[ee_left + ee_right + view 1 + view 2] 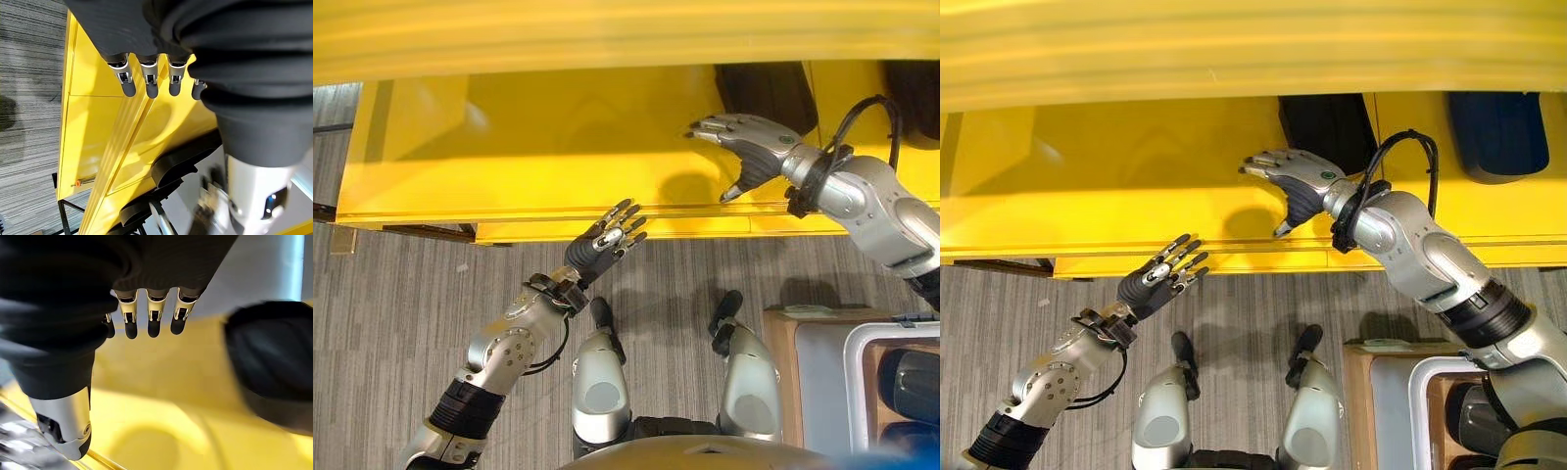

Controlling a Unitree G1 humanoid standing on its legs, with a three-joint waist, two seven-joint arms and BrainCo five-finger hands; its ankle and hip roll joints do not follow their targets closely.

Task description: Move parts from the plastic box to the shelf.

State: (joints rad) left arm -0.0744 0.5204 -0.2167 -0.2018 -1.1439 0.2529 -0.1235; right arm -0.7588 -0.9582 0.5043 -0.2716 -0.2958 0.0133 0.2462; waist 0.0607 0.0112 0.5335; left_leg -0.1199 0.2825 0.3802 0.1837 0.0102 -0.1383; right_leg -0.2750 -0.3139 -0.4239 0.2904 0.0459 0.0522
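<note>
Yellow shelf runs across the upper half of the head views, its front lip toward the robot.

Right hand — over the shelf deck at about 1 o'clock, palm down, fingers straight and spread, thumb angled back toward the lip. Holds nothing. Own wrist view agrees: fingers straight in a row above bare yellow surface.

Dark part lies on the shelf just behind the right hand, at 12 o'clock of it, apart from the fingertips. In the right wrist view it shows as a rounded black form beside the hand. Second dark part further along the shelf at 2 o'clock.

Left hand — at the shelf's front lip, near centre, fingers straight and loosely spread, empty. Fingertips overlap the lip; contact cannot be told.

Plastic box at 4 o'clock, low right, white rim, with dark parts inside. It sits on a wooden bench.
</note>
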